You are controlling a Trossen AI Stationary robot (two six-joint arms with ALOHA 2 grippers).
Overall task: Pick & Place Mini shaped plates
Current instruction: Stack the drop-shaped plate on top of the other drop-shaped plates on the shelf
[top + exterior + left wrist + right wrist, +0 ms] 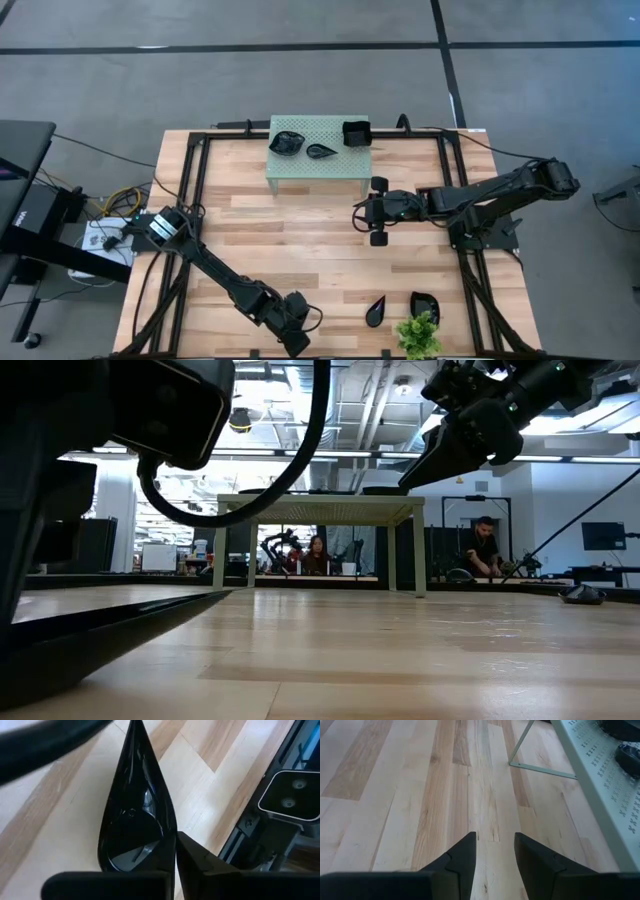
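Note:
My left gripper (297, 322) is by the table's near edge, shut on a glossy black teardrop dish (135, 810) that fills the left wrist view. My right gripper (360, 213) hangs open above bare wood right of the table's middle, its fingers (495, 840) apart with nothing between them. Three black dishes (287, 142) (321, 152) (356, 132) rest on the pale green perforated stand (320, 170). A teardrop dish (376, 312) and a rounded dish (424, 305) lie on the wood near the near edge. My left gripper holds the teardrop dish at its round end (167, 840). One finger (200, 862) lies against the outside of the rim; the dish hides the other finger. The dish points away from the gripper, its tip (134, 727) over the wood. Whether it is lifted clear, I cannot tell.
A small green plant (420, 335) stands at the near edge beside the two loose dishes. The stand (320, 505) sits toward the far edge on thin legs. The black table frame (260, 835) and a pale camera box (290, 795) lie just past my left gripper. People show in the room beyond.

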